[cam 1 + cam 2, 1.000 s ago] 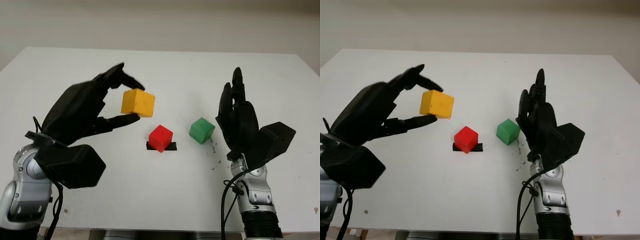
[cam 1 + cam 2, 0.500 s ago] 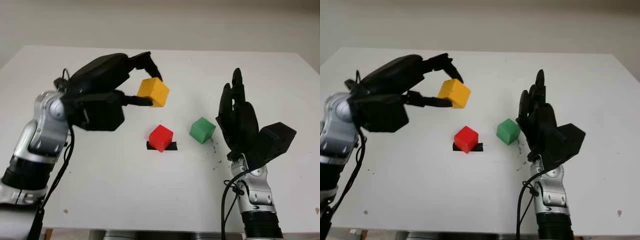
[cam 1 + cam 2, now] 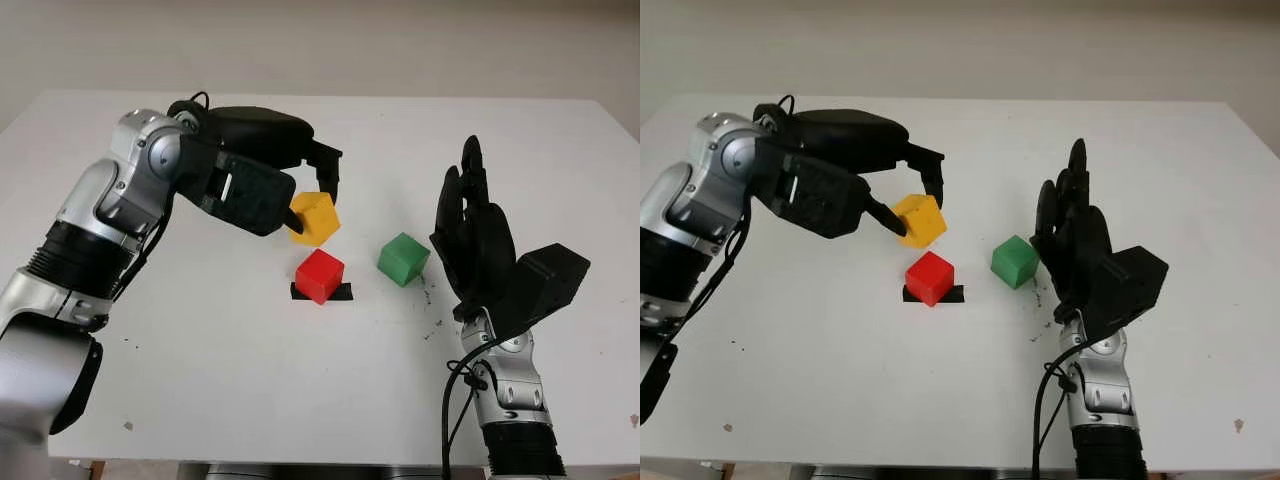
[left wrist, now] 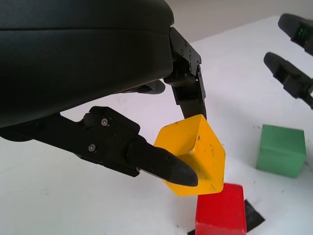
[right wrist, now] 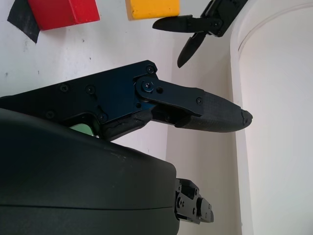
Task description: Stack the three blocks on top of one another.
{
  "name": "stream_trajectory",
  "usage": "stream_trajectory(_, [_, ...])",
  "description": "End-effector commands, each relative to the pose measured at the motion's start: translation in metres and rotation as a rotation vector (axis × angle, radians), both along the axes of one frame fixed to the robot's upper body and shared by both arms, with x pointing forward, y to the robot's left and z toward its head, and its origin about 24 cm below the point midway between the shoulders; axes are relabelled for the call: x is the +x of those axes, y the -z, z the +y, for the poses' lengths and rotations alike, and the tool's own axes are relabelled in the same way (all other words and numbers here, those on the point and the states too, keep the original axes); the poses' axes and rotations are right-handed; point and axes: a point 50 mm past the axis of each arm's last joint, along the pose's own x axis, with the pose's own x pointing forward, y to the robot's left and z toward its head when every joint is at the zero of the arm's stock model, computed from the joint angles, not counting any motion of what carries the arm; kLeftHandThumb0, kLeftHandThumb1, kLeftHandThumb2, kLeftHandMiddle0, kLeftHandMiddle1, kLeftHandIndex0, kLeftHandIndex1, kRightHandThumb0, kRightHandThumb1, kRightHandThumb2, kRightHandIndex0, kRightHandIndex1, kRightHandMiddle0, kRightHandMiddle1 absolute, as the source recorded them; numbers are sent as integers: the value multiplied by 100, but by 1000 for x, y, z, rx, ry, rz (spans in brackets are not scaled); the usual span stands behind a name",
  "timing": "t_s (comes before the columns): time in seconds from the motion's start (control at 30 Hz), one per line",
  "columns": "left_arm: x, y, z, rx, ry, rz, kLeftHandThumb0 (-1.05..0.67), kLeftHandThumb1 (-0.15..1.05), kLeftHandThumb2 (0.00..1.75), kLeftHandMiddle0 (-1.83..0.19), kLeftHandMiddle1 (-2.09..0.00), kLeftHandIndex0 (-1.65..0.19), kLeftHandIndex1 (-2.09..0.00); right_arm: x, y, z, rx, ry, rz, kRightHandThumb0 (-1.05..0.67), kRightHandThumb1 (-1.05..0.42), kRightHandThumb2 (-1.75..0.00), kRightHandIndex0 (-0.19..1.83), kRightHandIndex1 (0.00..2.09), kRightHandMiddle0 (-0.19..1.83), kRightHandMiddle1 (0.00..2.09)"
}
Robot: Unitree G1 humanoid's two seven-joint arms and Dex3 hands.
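The white worktop [image 3: 300, 400] is carrying everything, and the blocks are sitting close together near its middle, presumably so either arm can reach them. The left hand [image 3: 300, 195] is hanging over that cluster, its fingers clamped on opposite faces of the yellow block [image 3: 314, 218], which is tilted and held in the air just behind and above the red block [image 3: 320, 275]; the grip from the sides is leaving the underside free to land. The right hand [image 3: 478, 240] is standing upright and open just beside the green block [image 3: 404, 259], holding nothing. The red block is resting on a strip of black tape [image 3: 342, 292], which looks like the marked base for the stack, so I judge the yellow one is being lined up to go on top.
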Motion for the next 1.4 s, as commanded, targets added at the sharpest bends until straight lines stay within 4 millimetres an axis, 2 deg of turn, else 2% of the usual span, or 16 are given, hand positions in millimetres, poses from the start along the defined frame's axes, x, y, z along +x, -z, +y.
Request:
stream_trajectory(0.0, [-1, -14, -5, 9, 29, -27, -41, 105, 10, -31, -6, -44, -111, -1, -2, 1, 3, -1, -11, -71, -105, -66, -19, 0, -19, 0])
stream_trajectory(0.17, [-3, -15, -5, 39, 50, -49, -42, 105, 9, -27, -5, -42, -118, -2, -2, 4, 6, 6, -16, -72, -105, -65, -19, 0, -19, 0])
stream_trajectory(0.6, [-6, -3, -11, 39, 58, -35, -43, 105, 10, -24, -5, -32, -144, -5, -1, 3, 16, 7, -6, -71, -105, -66, -19, 0, -19, 0])
stream_trajectory(0.73, [-8, 2, -16, 56, 34, -22, -44, 105, 11, -21, -5, -33, -135, -5, 0, 3, 18, 7, -4, -72, -105, -65, -19, 0, -19, 0])
stream_trajectory(0.97, [-7, 11, -21, 57, 36, -42, -47, 105, 12, -22, -6, -28, -152, -5, -1, 3, 22, 7, -5, -71, -105, -66, -19, 0, -19, 0])
stream_trajectory(1.37, [-4, 22, -25, 80, 69, 1, -43, 105, 9, -25, -7, -27, -155, -5, -1, 3, 17, 16, -9, -72, -105, -65, -19, 0, -19, 0])
